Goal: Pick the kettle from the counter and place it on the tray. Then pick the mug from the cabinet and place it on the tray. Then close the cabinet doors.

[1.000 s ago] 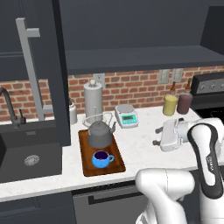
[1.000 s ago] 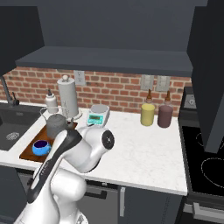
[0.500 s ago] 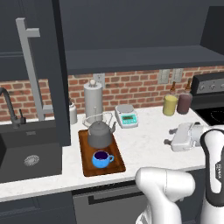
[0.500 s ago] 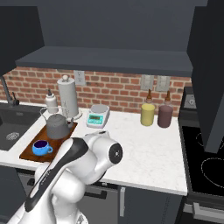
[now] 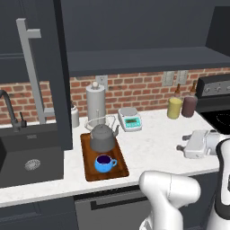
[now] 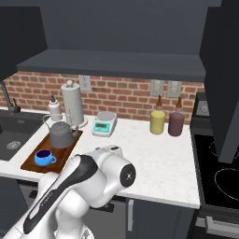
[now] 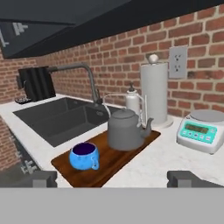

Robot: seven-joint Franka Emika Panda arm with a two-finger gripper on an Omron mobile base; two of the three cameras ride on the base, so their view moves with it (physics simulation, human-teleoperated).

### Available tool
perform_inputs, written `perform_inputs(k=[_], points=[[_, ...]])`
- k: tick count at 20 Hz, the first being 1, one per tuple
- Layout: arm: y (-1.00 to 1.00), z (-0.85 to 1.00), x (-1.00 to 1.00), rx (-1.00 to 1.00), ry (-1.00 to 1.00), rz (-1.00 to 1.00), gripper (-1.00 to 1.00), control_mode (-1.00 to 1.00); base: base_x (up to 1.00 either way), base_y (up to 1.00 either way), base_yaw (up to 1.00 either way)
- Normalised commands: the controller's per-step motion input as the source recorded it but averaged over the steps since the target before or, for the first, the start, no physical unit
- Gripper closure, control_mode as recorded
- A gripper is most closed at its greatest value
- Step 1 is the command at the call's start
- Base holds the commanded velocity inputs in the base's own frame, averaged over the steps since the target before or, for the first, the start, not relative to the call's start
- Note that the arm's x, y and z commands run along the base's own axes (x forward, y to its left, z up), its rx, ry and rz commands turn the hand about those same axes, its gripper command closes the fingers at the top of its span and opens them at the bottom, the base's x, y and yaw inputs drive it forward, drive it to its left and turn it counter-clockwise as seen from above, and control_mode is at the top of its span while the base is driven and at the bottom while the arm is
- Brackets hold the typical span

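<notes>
The grey kettle and the blue mug both stand on the brown tray on the white counter, the mug in front of the kettle. My gripper hovers open and holds nothing, low over the counter to the right of the tray, pointing back at it. In the hand view the kettle, mug and tray lie ahead of the wide-apart fingertips. The cabinet above stands open, its left door swung out over the sink and its right door over the stove.
A black sink with a faucet lies left of the tray. Behind it stand a soap bottle, a paper-towel roll and a scale. Two jars and the stove are at the right.
My hand has swung to the right and slightly lower, away from the tray. The jaws stayed open; kettle and mug have not moved.
</notes>
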Motion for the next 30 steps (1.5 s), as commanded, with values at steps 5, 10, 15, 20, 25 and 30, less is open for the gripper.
perform_inputs(k=[5,10,15,20,25,30], points=[[-0.37,0.00,-0.24,0.08,0.00,-0.13,-1.00,-1.00,0.00,0.00,0.00],[-0.46,0.06,-0.08,0.09,0.00,-0.09,-1.00,-1.00,0.00,0.00,0.00],[-0.44,0.32,0.02,0.06,0.00,-0.07,-1.00,-1.00,0.00,0.00,0.00],[-0.56,0.55,0.00,0.07,-0.08,-0.02,-1.00,-1.00,0.00,0.00,0.00],[-0.68,0.54,-0.01,0.06,-0.09,-0.03,-1.00,-1.00,0.00,0.00,0.00],[-0.76,0.42,0.01,0.04,-0.08,-0.02,-1.00,-1.00,0.00,0.00,0.00]])
